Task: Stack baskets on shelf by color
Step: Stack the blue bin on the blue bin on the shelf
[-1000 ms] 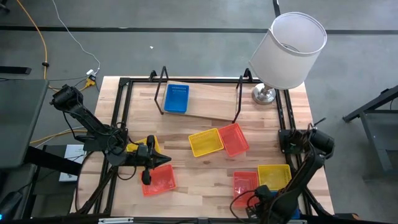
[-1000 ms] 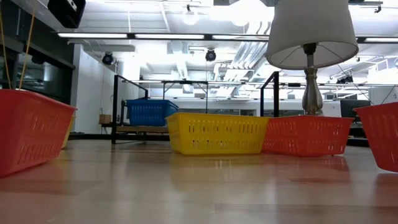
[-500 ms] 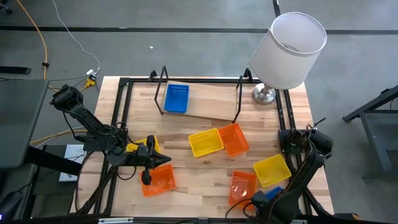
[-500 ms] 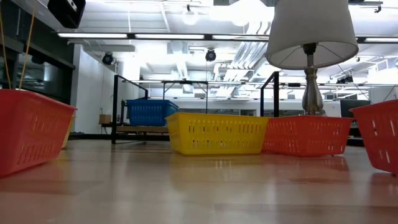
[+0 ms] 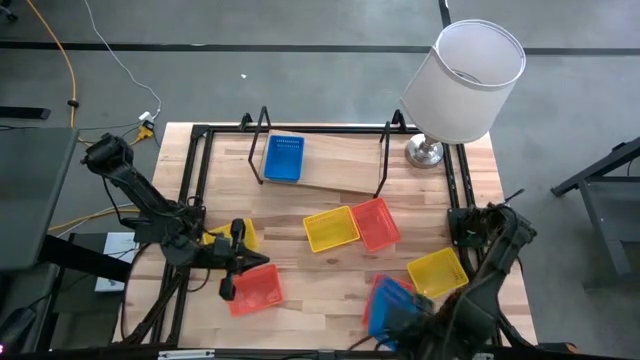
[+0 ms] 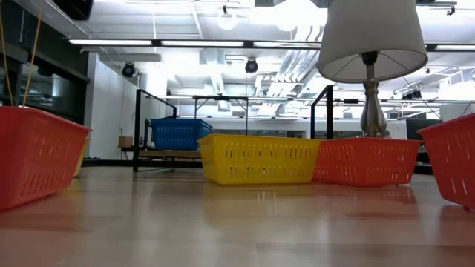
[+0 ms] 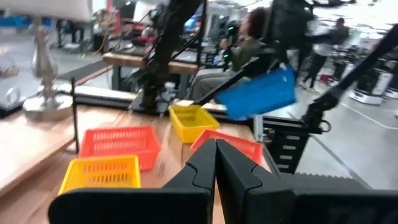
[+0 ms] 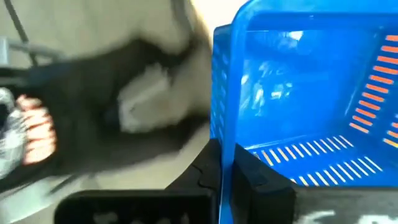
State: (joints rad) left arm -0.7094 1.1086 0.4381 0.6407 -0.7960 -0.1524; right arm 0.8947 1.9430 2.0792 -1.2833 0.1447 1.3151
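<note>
- Your right gripper [image 8: 225, 163] is clenched on the near wall of a blue basket [image 8: 298, 99]; the wall runs down between the two dark fingers in the right wrist view.
- From above, that held blue basket [image 5: 388, 300] sits at the table's front right, over an orange-red basket whose edge only just peeks out beneath it; the left wrist view shows it lifted off the wood [image 7: 258, 93].
- Just beside it, toward the right edge, lies a yellow basket [image 5: 437, 272].
- Your left gripper [image 5: 262, 261] hangs at the front left with its fingers pressed together and nothing between them, as the left wrist view [image 7: 216, 163] confirms.
- Its tips are over the upper edge of an orange-red basket [image 5: 256, 291]; you cannot tell whether they touch it. Another yellow basket [image 5: 245, 235] shows partly behind the arm.
- Mid-table, a yellow basket [image 5: 330, 229] and an orange-red basket [image 5: 376, 223] rest side by side, touching.
- On the shelf [image 5: 335, 163] at the back, a single blue basket [image 5: 283, 158] stands at the left end.
- A lamp [image 5: 463, 85] stands at the back right corner of the table [image 5: 320, 285].
</note>
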